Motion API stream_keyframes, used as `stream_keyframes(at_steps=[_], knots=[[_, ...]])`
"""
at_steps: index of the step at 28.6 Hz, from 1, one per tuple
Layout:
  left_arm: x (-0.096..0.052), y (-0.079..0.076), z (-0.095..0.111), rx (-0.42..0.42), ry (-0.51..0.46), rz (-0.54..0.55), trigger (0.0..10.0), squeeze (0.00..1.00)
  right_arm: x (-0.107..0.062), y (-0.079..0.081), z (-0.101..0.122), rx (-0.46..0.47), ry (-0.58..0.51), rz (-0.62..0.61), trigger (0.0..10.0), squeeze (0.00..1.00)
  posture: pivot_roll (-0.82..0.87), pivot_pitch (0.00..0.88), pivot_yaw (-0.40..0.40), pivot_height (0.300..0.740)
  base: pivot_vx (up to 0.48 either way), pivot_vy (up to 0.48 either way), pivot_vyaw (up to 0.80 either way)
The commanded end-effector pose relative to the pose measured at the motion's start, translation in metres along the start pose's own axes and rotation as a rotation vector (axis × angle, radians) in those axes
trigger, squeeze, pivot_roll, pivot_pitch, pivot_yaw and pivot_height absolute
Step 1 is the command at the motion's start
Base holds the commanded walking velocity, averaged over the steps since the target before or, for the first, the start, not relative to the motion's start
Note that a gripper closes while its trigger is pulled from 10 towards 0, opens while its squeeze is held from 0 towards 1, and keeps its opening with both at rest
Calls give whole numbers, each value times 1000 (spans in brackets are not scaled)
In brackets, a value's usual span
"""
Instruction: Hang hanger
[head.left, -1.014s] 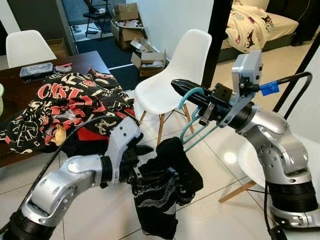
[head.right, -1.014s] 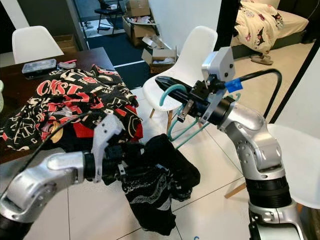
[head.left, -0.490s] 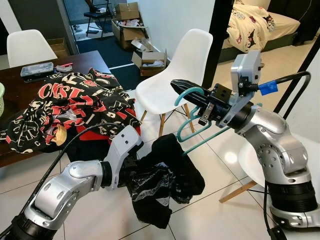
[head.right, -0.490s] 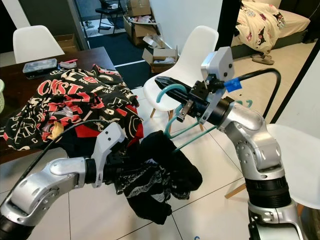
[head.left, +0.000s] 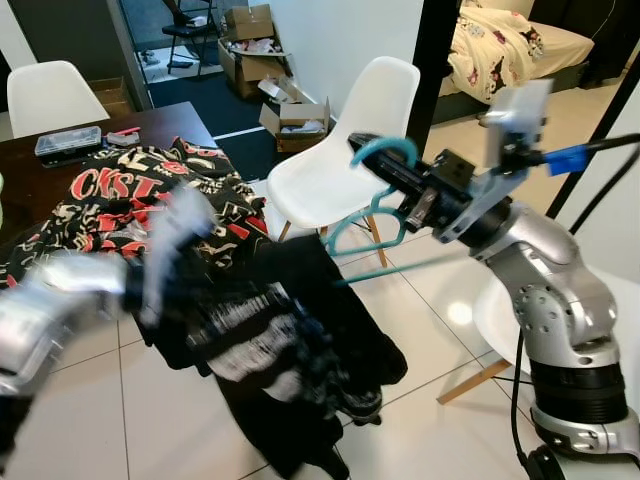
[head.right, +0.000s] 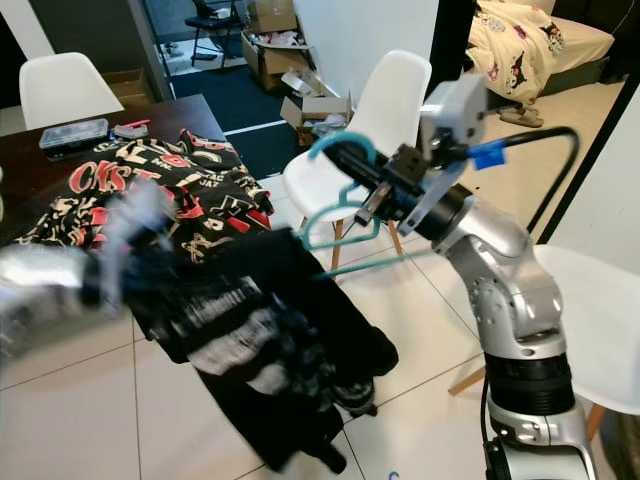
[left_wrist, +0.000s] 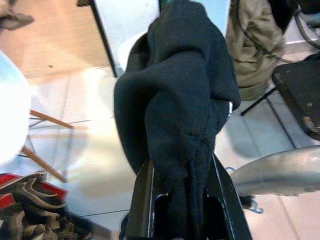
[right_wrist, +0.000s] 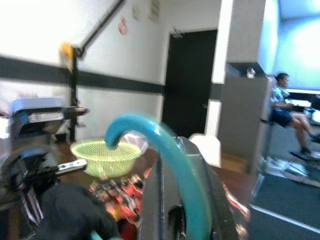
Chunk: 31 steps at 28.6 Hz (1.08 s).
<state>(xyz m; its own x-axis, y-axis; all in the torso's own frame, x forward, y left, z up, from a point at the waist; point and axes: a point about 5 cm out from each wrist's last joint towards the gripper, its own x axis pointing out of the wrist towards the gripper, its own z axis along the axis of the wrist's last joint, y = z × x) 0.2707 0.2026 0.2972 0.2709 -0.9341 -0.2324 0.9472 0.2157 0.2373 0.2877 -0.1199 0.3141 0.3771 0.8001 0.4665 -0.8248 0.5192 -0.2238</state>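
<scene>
My right gripper (head.left: 365, 148) is shut on the hook of a teal hanger (head.left: 358, 215), held out in front of the white chair. The hanger's hook (right_wrist: 150, 136) runs between the black fingers (right_wrist: 150, 200). The hanger's lower bar reaches the top edge of a black garment (head.left: 270, 330), which hangs spread out over the floor. My left gripper (left_wrist: 180, 167) is shut on a bunched fold of that garment (left_wrist: 175, 100). The left arm (head.left: 60, 300) is blurred at the left side of the eye views.
A white chair (head.left: 350, 130) stands just behind the hanger. A dark table (head.left: 40, 185) at the left carries a heap of red-and-black patterned clothes (head.left: 130, 190). A white seat on wooden legs (head.left: 500, 330) is at the right. Cardboard boxes (head.left: 290, 110) lie at the back.
My left arm has swung fast to the left, pulling the black garment out wide and long. The right gripper has lifted the hanger slightly.
</scene>
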Motion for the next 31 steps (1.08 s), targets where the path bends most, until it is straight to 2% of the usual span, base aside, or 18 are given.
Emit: stream_keyframes(at_steps=[1, 3, 7, 8, 10, 11, 13, 17, 18, 23, 25, 27, 28, 29, 31], knots=[[-22, -2, 43, 107, -114, -116, 0, 0, 0, 10, -22, 101, 66, 25, 10000, 1000, 100, 36, 54, 740, 0, 0, 0], [-41, -2, 69, 157, -79, -240, 0, 0, -1, 17, -26, 154, 47, 57, 10000, 1000, 106, 31, 52, 740, 0, 0, 0], [-46, -2, 74, 171, -52, -262, 0, 0, -2, 19, -26, 167, 32, 68, 10000, 1000, 106, 31, 52, 740, 0, 0, 0], [-48, -2, 75, 186, 12, -264, 0, 0, -6, 18, -25, 175, 19, 70, 10000, 1000, 106, 31, 52, 740, 0, 0, 0], [-52, 0, 73, 198, 126, -253, 0, 0, -20, 8, -28, 176, 33, 22, 10000, 1000, 107, 34, 59, 740, 0, 0, 0], [-52, 0, 73, 198, 126, -253, 0, 0, -20, 8, -28, 176, 33, 22, 10000, 1000, 107, 34, 59, 740, 0, 0, 0], [-56, 4, 73, 201, 189, -230, 0, 0, -38, -3, -35, 169, 75, -51, 10000, 1000, 107, 34, 59, 740, 0, 0, 0], [-59, 10, 73, 205, 230, -203, 0, 0, -51, -11, -36, 168, 86, -112, 10000, 1000, 109, 37, 59, 740, 0, 0, 0], [-62, 16, 72, 218, 284, -173, 0, 0, -64, -18, -33, 170, 71, -166, 10000, 1000, 106, 39, 62, 740, 0, 0, 0], [-64, 20, 72, 238, 322, -154, 0, 0, -74, -24, -29, 164, 61, -204, 10000, 1000, 104, 41, 64, 740, 0, 0, 0], [-68, 24, 75, 251, 339, -130, 0, 0, -93, -35, -24, 171, 22, -271, 10000, 1000, 109, 44, 61, 740, 0, 0, 0], [-68, 24, 75, 251, 339, -130, 0, 0, -93, -35, -24, 171, 22, -271, 10000, 1000, 109, 44, 61, 740, 0, 0, 0], [-70, 26, 76, 255, 346, -120, 0, 0, -102, -39, -21, 175, -2, -303, 10000, 1000, 109, 44, 61, 740, 0, 0, 0], [-70, 26, 76, 255, 346, -120, 0, 0, -102, -39, -21, 175, -2, -303, 10000, 1000, 109, 44, 61, 740, 0, 0, 0], [-74, 29, 79, 267, 344, -102, 0, 0, -125, -51, -14, 215, -104, -397, 10000, 1000, 110, 47, 63, 740, 0, 0, 0]])
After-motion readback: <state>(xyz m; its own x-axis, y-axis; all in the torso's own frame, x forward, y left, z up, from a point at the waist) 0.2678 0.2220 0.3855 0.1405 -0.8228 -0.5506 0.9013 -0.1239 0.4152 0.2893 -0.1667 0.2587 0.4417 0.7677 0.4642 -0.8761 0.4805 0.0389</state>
